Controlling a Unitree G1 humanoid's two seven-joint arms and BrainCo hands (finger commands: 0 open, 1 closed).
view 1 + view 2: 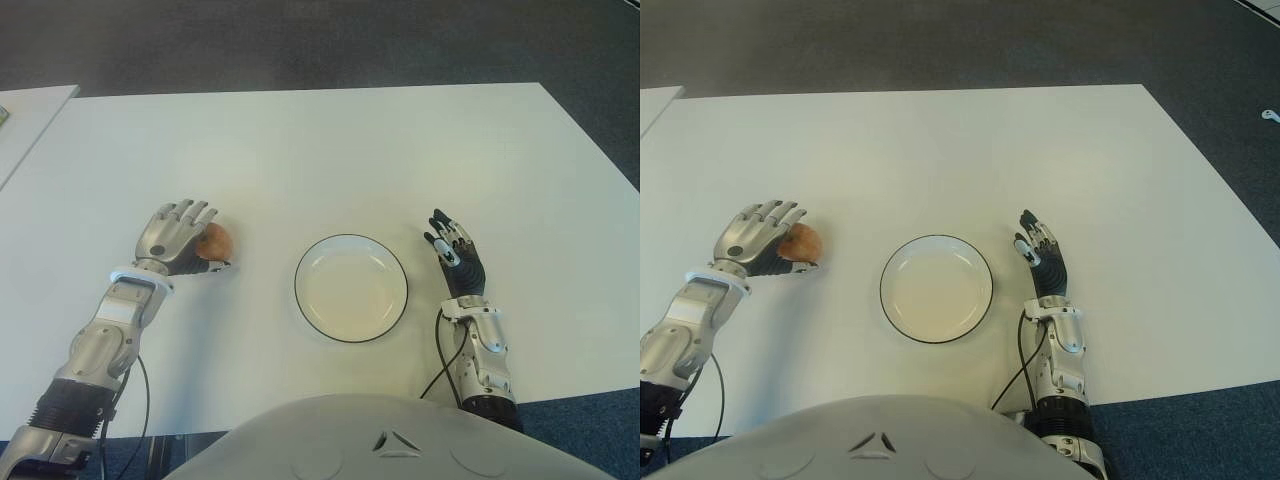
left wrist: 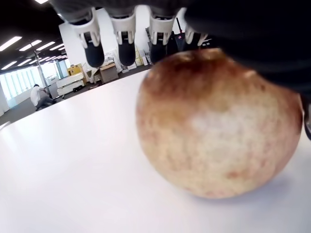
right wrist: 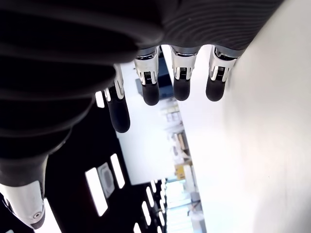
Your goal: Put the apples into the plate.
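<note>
A single reddish-brown apple (image 1: 217, 242) sits on the white table (image 1: 330, 150), left of the black-rimmed white plate (image 1: 350, 290), which holds nothing. My left hand (image 1: 183, 232) covers the apple from its left side, with the fingers stretched out above it rather than curled around it. In the left wrist view the apple (image 2: 214, 131) rests on the tabletop close under the palm, and the fingertips (image 2: 126, 51) hang past it in the air. My right hand (image 1: 452, 248) shows just right of the plate, fingers straight and holding nothing.
A second white table's corner (image 1: 30, 110) shows at the far left. Dark floor (image 1: 300, 40) lies beyond the table's far edge. My own torso (image 1: 400, 440) fills the near bottom of the eye views.
</note>
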